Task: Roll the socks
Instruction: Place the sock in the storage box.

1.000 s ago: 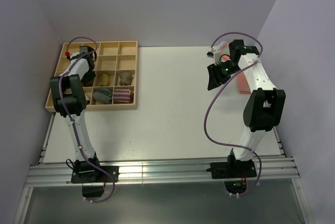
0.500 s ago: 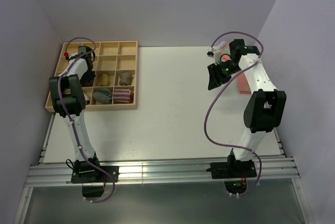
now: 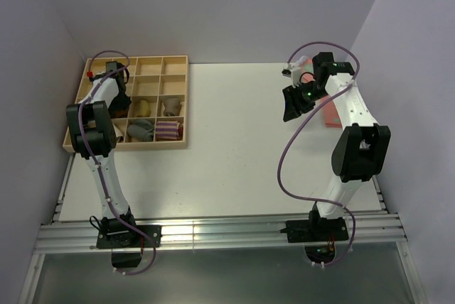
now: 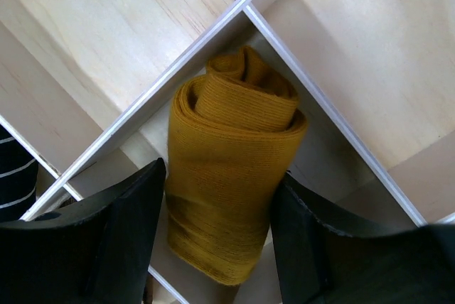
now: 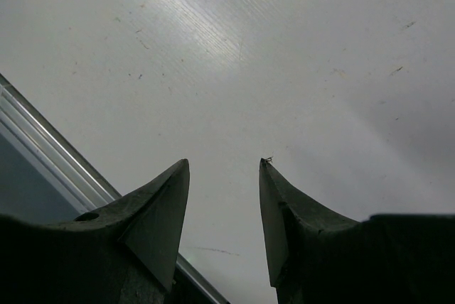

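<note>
Slightly shifted, left end effector (image 4: 220, 173) straddles sock (image 4: 238, 130), grip unclear; right end effector (image 5: 225, 162) open.

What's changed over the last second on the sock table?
Very little: the left arm shifted slightly over the tray, its fingers flanking the rolled mustard sock; a release can't be confirmed. The right arm and the other sock bundles stayed about put.

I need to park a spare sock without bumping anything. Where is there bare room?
Bare: the white table between the wooden tray and the right gripper, and the tray's top-right compartments. Crowded: sock bundles fill its lower rows, and the left gripper straddles the mustard sock in one cell.
</note>
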Controlling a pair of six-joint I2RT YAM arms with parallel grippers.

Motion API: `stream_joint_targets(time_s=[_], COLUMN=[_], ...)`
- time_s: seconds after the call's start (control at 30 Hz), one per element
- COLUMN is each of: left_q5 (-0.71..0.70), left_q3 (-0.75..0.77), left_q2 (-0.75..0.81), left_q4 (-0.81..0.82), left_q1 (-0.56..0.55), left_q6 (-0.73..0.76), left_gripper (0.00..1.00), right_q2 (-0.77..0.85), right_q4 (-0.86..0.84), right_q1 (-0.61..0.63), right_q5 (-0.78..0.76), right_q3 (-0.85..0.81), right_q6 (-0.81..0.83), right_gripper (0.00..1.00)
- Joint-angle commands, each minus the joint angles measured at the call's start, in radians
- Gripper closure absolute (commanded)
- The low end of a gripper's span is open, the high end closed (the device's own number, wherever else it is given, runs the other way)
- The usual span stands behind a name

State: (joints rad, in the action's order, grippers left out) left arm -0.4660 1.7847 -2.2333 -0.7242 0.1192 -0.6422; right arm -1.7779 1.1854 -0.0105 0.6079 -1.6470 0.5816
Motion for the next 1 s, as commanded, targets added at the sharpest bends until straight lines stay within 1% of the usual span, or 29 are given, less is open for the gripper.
stream_joint_targets(time_s=[0.0,0.27,0.5,0.77,0.83,0.97], left_q5=[0.082,0.081,0.089,0.082,0.076,0.063], left_q3=[0.021,0.047,0.042,0.088,0.1,0.105], left_q2=[0.014,0.041,0.087,0.075,0.074,0.092], left_q4=[-0.089,-0.101,-0.075,-0.101,-0.112,-0.118], left_q1=[-0.033,-0.035,-0.035,-0.033,-0.033,-0.033], left_q6=[-0.013,-0.016,-0.008,-0.005,-0.008,-0.007], left_gripper=[0.36,0.35,0.34,0.32,0.32,0.32], right_q2=[0.06,0.057,0.055,0.055,0.055,0.057], right_q4=[0.002,0.005,0.014,0.016,0.019,0.017], right_q1=[0.006,0.006,0.006,0.006,0.032,0.034], right_q5=[-0.004,0.004,0.009,0.009,0.007,0.007], right_q3=[0.004,-0.002,-0.02,-0.025,-0.025,-0.025], right_q6=[0.011,0.011,0.009,0.004,0.004,0.004], right_gripper=[0.49,0.49,0.49,0.49,0.49,0.49])
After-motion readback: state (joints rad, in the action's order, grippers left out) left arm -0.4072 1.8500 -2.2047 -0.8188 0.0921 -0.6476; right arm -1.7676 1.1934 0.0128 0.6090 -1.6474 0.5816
